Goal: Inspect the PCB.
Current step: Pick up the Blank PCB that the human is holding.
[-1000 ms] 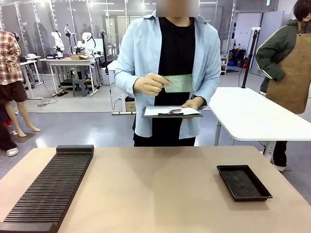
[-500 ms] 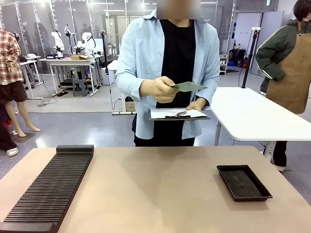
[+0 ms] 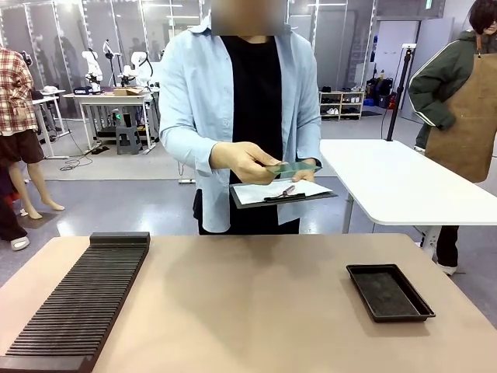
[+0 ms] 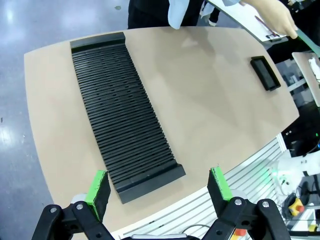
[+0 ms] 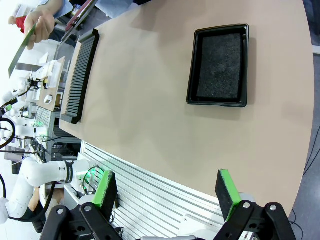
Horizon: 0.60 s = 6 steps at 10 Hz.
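Observation:
At the far side of the table a person's hand [image 3: 247,162] holds the green PCB [image 3: 293,168] nearly flat and edge-on, just above a clipboard [image 3: 283,192] with white paper in the other hand. In the left wrist view the PCB [image 4: 306,40] is a thin green edge at the top right. The right wrist view has the PCB [image 5: 20,47] at the top left, held by a hand [image 5: 42,22]. My left gripper [image 4: 158,187] hangs open high above the table's near edge, holding nothing. My right gripper [image 5: 166,195] is open too, with nothing between its fingers.
A long black slotted rack [image 3: 78,303] lies on the left of the tan table [image 3: 248,311]. A shallow black tray [image 3: 388,291] sits at the right. Another person in a brown apron stands by a white table [image 3: 404,183] at the far right.
The person has tipped the PCB from upright at chest height down to nearly flat over the clipboard and shifted slightly left. Both grippers stay open.

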{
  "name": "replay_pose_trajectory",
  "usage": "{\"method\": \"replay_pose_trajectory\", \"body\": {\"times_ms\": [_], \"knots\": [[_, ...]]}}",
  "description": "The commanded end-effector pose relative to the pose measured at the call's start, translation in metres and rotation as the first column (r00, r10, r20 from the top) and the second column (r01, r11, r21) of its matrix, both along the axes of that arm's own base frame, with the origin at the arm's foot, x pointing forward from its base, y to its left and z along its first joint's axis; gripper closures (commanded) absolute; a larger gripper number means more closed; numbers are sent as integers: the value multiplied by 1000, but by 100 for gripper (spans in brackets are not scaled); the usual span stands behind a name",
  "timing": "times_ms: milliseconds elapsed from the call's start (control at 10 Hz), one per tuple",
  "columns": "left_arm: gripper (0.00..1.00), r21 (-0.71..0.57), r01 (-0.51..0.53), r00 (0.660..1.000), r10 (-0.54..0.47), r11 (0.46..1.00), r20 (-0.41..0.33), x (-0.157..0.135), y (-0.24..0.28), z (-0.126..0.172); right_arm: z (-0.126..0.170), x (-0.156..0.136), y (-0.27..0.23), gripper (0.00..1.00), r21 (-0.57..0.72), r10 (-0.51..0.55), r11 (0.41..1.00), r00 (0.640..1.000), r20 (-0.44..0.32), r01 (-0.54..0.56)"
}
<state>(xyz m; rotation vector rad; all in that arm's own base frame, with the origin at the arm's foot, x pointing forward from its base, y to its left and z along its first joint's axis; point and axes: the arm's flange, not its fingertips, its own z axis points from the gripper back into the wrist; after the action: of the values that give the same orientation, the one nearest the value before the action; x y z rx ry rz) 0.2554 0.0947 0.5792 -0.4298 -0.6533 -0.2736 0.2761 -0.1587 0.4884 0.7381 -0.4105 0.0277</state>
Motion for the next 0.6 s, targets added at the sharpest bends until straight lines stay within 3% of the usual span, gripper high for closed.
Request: {"method": "replay_pose_trajectory", "body": {"times_ms": [0,500], "knots": [[0,7,-21,1000,21,1000,-8,-2,-1,0,1,-1,-1,0,1,14,1000,1000,11,-14],[0,7,-21,1000,21,1000,-8,-2,-1,0,1,-1,-1,0,1,14,1000,1000,11,-14]]}}
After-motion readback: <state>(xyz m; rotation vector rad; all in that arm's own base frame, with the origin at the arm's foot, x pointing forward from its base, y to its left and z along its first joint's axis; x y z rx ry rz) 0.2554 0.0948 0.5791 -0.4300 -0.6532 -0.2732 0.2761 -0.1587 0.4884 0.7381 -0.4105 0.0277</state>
